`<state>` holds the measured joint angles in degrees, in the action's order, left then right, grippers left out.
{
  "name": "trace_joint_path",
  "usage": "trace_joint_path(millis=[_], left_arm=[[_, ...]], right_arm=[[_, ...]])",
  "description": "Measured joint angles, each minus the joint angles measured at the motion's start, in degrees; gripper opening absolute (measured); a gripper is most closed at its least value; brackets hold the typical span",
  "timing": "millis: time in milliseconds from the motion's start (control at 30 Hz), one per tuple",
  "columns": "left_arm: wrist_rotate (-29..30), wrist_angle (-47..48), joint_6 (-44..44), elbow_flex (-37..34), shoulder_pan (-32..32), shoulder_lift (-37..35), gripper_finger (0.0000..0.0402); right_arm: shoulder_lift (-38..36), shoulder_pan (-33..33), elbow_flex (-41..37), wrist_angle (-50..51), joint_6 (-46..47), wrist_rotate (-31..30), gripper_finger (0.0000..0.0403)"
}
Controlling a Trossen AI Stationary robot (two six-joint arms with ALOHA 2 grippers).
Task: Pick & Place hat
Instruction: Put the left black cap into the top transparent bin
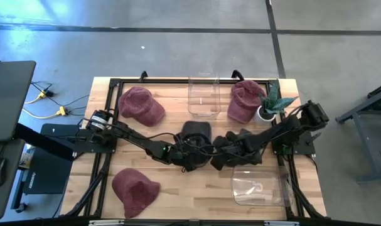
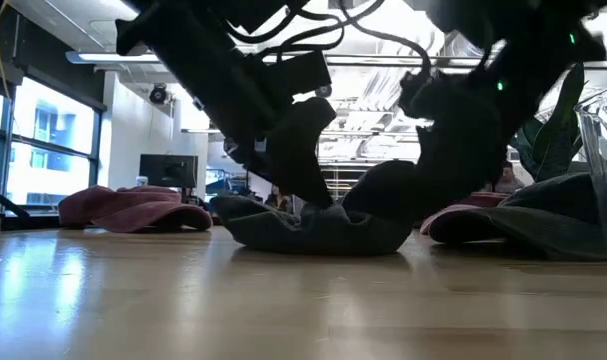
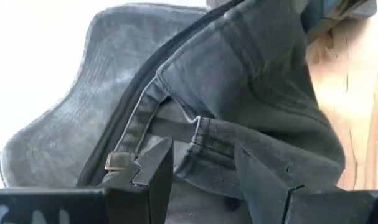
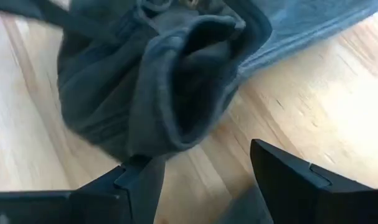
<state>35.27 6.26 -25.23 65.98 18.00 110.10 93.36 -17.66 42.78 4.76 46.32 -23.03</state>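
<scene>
The grey hat [image 1: 196, 133] lies crumpled in the middle of the tabletop [image 1: 196, 188], soft and light. The left gripper [image 3: 204, 171] is part open over its back strap; the right gripper [image 4: 204, 180] has its jaws apart beside the crown. I think the thick seam is the best place to hold.

Robotics lab or workshop inside an open industrial-style office hall. Grey polished concrete floor [image 1: 177, 44] with dark seam lines around a pale wooden-plank table [image 1: 196, 194] edged by a black metal frame [image 1: 115, 85]. Yellow cables [image 1: 49, 103] trail on the floor beside a black desk with a laptop [image 1: 8, 94]. Low view: tall bright windows [image 2: 38, 140], exposed white ceiling with strip lights [image 2: 373, 90], a dark monitor [image 2: 168, 170] far behind.
</scene>
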Motion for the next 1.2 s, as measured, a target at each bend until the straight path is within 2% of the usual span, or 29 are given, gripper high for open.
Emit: trace_joint_path(millis=[100,167,300,500,667,967,1100,1200], left_arm=[[0.01,-0.05,-0.02,0.0,0.0,0.0,0.0162],[-0.15,-0.05,-0.04,0.0,0.0,0.0,0.0162],[-0.16,-0.06,-0.07,0.0,0.0,0.0,0.0162],[-0.09,-0.51,0.04,0.0,-0.02,-0.02,0.0162],[1.28,-3.14,1.72,-0.15,-0.75,2.62,0.0162],[0.14,-4.92,2.12,0.26,-1.53,2.36,0.0162],[0.15,-4.85,2.47,0.26,-1.51,2.36,0.0162],[0.22,-3.58,2.22,0.28,-1.52,2.36,0.0162]], right_arm=[[0.02,0.03,-5.21,-15.38,0.02,-0.61,0.0223],[0.0,0.07,-7.57,-21.8,0.01,0.01,0.0217],[-0.73,0.04,-9.28,-21.22,0.97,6.05,0.0205],[-3.05,-0.63,-9.22,-19.24,1.31,7.48,0.0201],[-2.29,-1.78,-9.12,-23.18,-0.13,1.33,0.0201],[-0.34,-1.91,-9.09,-25.93,-1.35,-9.15,0.0195],[0.43,-2.04,-9.09,-25.83,-1.72,-12.65,0.0158],[0.44,-2.72,-9.11,-25.5,-3.23,-14.0,0.0096]])
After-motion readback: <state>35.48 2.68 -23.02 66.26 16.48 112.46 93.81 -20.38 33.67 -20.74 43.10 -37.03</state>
